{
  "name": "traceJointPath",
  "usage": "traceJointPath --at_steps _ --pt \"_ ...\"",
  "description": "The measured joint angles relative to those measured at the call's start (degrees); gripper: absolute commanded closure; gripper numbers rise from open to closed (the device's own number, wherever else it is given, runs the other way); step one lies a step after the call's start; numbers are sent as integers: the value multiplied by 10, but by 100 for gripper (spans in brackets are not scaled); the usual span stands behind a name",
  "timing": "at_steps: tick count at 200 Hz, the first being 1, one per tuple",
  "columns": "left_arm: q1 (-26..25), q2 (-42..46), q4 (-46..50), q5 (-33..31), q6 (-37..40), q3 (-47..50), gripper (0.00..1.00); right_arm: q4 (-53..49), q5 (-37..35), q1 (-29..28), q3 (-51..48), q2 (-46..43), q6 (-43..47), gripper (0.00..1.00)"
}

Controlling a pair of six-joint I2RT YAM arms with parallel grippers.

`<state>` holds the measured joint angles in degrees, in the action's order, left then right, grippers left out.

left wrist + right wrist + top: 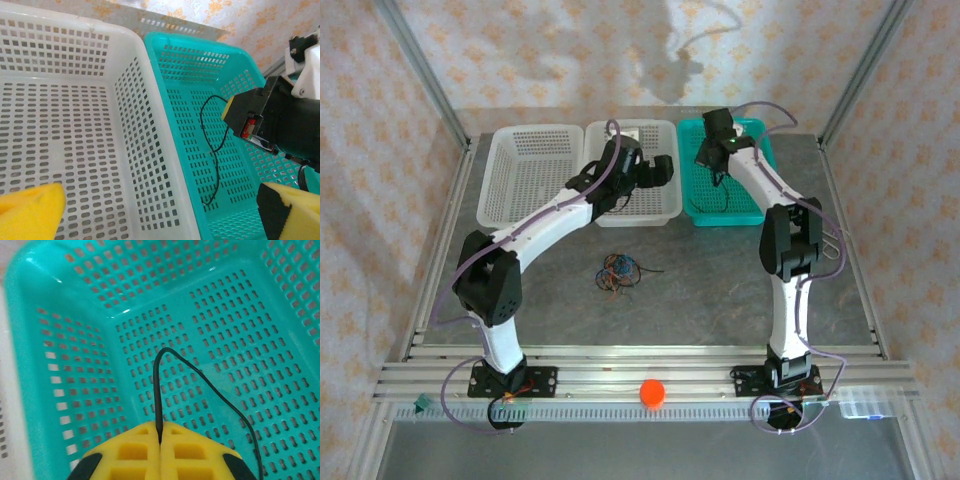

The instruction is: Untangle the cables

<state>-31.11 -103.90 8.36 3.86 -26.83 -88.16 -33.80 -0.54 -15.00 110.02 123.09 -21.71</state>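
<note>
Black cable [155, 390] is clamped tight in my right gripper [160, 439], trailing, it seems, onto the floor of the teal basket [75, 365]; my left gripper [160, 212] gapes wide over the white basket [60, 125].

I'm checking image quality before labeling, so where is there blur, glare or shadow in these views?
Top view: sharp, shadows on the back wall. Left wrist: white basket crisp, near yellow pads blurred. Right wrist: teal basket shows glare on its wall and a soft far rim; black cable sharp.
</note>
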Motion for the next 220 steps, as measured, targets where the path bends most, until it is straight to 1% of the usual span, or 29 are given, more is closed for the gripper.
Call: traceJointPath --at_steps 21,26,32,48,62,73,80,87,96,112,121,132,150,180,203,220 --pt "5 0 -5 2 4 3 1 0 13 13 2 13 -8 100" --pt "5 1 -10 2 4 6 1 0 19 15 4 19 -11 96" --pt "8 3 -19 2 4 15 1 0 24 17 7 25 -13 89" --pt "10 15 -37 1 4 42 1 0 43 23 10 39 -21 62" --pt "13 21 -38 2 4 53 1 -1 58 26 10 45 -20 41" --pt "17 21 -39 9 3 53 1 0 67 27 10 45 -19 28" --pt "22 21 -39 22 2 53 1 3 71 27 10 43 -19 21" --pt "29 21 -40 35 1 53 0 5 75 27 10 42 -20 17" --pt "39 21 -39 49 -1 53 0 6 79 27 10 41 -15 13" --pt "53 23 -39 55 0 53 1 7 80 27 9 32 -14 7" --pt "58 26 -36 55 0 53 1 9 81 27 1 18 -16 5" --pt "60 33 -27 52 2 53 1 18 81 27 -19 -10 -15 0" --pt "60 60 -18 46 2 60 1 31 81 26 -55 -64 -16 0" --pt "57 147 -1 12 -3 94 0 68 79 14 -110 -157 -23 0" --pt "57 194 21 -24 -15 100 1 117 74 -12 -185 -229 -28 0" --pt "57 232 23 -45 -18 133 1 136 74 -38 -229 -267 -27 0"
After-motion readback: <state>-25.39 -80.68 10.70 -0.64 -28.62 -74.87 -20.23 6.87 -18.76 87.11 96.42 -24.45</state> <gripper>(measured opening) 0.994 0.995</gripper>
